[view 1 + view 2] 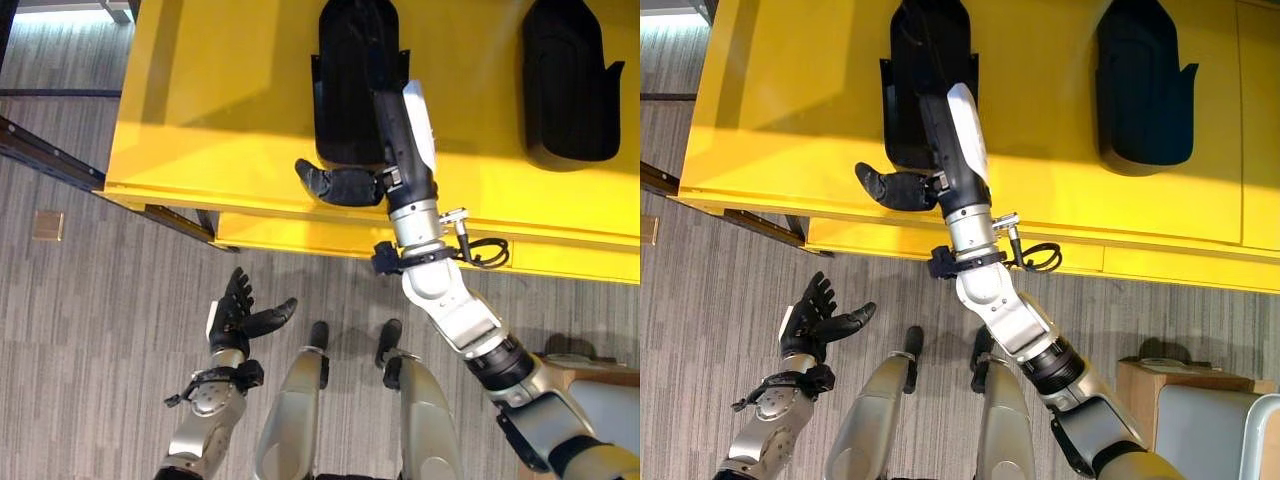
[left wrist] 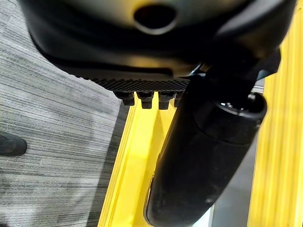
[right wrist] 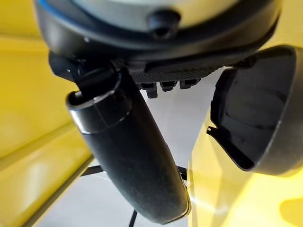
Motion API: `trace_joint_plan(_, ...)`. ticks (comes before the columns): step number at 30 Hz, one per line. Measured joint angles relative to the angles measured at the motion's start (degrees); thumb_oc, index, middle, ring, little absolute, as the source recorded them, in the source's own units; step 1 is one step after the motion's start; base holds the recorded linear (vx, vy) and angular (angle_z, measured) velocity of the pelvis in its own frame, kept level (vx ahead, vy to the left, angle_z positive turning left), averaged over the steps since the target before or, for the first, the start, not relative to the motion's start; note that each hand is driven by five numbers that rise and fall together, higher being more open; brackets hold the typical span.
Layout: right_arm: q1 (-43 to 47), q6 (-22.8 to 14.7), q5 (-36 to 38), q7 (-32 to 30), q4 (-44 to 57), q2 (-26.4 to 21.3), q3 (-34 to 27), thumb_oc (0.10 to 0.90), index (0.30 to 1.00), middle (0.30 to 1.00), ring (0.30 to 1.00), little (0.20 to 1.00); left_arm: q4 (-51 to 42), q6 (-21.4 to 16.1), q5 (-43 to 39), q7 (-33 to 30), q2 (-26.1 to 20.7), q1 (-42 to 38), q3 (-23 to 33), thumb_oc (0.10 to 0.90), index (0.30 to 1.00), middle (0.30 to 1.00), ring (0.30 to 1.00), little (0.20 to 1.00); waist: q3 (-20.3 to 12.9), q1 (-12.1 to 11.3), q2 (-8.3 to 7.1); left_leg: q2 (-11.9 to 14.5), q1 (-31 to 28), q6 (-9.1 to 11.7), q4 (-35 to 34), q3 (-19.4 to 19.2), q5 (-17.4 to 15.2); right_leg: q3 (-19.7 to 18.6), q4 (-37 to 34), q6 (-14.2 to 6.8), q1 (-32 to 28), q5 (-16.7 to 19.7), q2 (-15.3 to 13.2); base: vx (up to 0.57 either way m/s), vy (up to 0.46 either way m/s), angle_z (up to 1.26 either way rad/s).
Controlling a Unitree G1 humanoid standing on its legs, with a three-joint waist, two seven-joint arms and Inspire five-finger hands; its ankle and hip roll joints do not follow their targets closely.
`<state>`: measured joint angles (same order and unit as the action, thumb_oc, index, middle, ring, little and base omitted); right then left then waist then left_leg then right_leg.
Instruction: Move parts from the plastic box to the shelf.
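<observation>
Two black moulded parts lie on the yellow shelf (image 1: 220,100): one near the middle (image 1: 345,60) and one farther right (image 1: 570,80). My right hand (image 1: 400,130) reaches over the shelf's front edge and lies along the right side of the middle part (image 3: 251,118), fingers straight. Its thumb (image 1: 335,185) sticks out to the left across the shelf surface, and it grips nothing. My left hand (image 1: 240,310) hovers low over the grey carpet, in front of the shelf. It is open with spread fingers and holds nothing.
The shelf's lower yellow ledge (image 1: 330,240) runs along its front. A dark rail (image 1: 50,160) crosses the floor at the left. A brown box with a grey thing on it (image 1: 1170,385) stands at the lower right.
</observation>
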<state>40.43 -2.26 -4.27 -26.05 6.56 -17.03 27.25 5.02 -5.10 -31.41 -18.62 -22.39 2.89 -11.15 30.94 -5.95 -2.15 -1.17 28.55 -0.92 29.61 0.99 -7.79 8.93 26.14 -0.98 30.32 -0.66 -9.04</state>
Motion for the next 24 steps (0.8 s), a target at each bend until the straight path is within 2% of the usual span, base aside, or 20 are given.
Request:
trace_joint_plan(5,-0.1,-1.1,-0.1,-0.1,0.7,-1.6,0.0,0.900,1.000,1.000,1.000,1.000,1.5,0.0,0.0,0.2,0.0,0.1,0.1,0.900,1.000,1.000,1.000,1.000,0.0,0.8,-0.08,0.0,-2.6,0.0,-1.3,-0.2,0.1,-0.1,-1.0,-0.1,-2.3,0.1,0.1,0.00,-0.002,-0.01)
trace_joint_plan(11,-6.3,-1.9,-0.8,2.8,5.5,-6.7,-1.6,0.900,1.000,1.000,1.000,1.000,2.0,0.1,0.1,0.8,0.1,0.4,0.3,0.900,1.000,1.000,1.000,1.000,-0.1,1.7,-0.26,0.1,-4.3,-0.1,-3.6,-0.7,0.9,-0.4,-3.0,-0.2,-3.6,0.9,0.2,0.00,-0.010,-0.04)
trace_joint_plan(12,-8.6,-1.8,-1.6,3.5,6.2,-8.4,-1.7,0.900,1.000,1.000,1.000,1.000,2.3,0.1,0.1,1.4,0.1,0.3,0.4,0.900,1.000,1.000,1.000,1.000,-0.1,1.5,-0.36,0.1,-5.2,0.0,-4.9,-0.7,1.4,-0.4,-4.3,-0.2,-4.6,1.4,0.4,0.00,-0.024,-0.04)
trace_joint_plan(14,-10.6,-1.8,-4.4,5.0,6.3,-10.5,-2.3,0.900,1.000,1.000,1.000,1.000,2.4,0.1,0.1,1.7,0.2,0.3,0.7,0.900,1.000,1.000,1.000,1.000,-0.2,2.7,-0.39,0.1,-6.2,0.0,-6.4,-0.7,2.0,-0.3,-5.8,-0.3,-5.4,1.9,0.6,0.01,-0.011,-0.02)
trace_joint_plan(18,-13.5,-2.1,-9.6,7.1,6.3,-14.9,-3.5,0.900,1.000,1.000,1.000,1.000,4.0,0.1,0.2,2.9,0.2,0.1,0.7,0.900,1.000,1.000,1.000,1.000,-0.2,3.0,-0.40,0.2,-9.0,0.2,-10.1,-0.8,3.3,-0.1,-9.0,-0.2,-8.0,3.2,0.9,0.02,-0.011,-0.02)
trace_joint_plan(24,-19.9,-3.6,-12.7,8.9,6.4,-16.6,-6.8,0.900,1.000,1.000,1.000,1.000,3.8,0.1,0.3,3.8,0.6,0.5,0.9,0.900,1.000,1.000,1.000,1.000,-0.5,4.1,-0.81,0.4,-13.2,0.3,-15.1,-1.2,5.1,-0.2,-14.5,-0.5,-12.1,5.2,1.7,0.04,-0.004,-0.05)
